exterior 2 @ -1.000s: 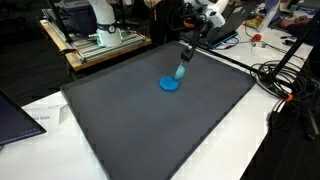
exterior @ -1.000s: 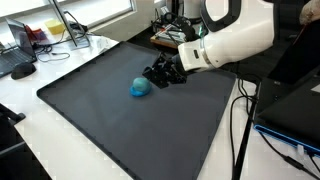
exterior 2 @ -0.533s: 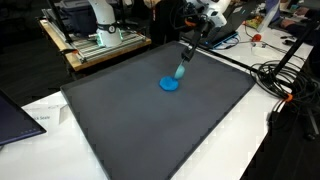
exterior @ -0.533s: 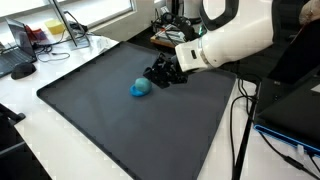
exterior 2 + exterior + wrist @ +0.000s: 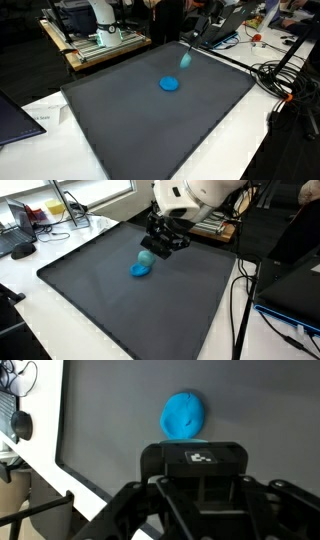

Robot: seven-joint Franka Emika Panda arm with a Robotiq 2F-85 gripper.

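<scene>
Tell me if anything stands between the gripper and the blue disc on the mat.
Only the held pale blue piece does. The gripper hangs above the dark mat, apart from the blue disc; only the pale blue piece it grips hangs beneath it.

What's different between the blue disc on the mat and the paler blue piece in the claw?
Colour: the blue disc is deep blue; the pale piece is lighter.
Pose: the disc lies flat on the dark mat; the pale piece hangs clear of it in the half-open claw.
Shape: the disc looks round, the pale piece narrower.
Both are blue.
</scene>
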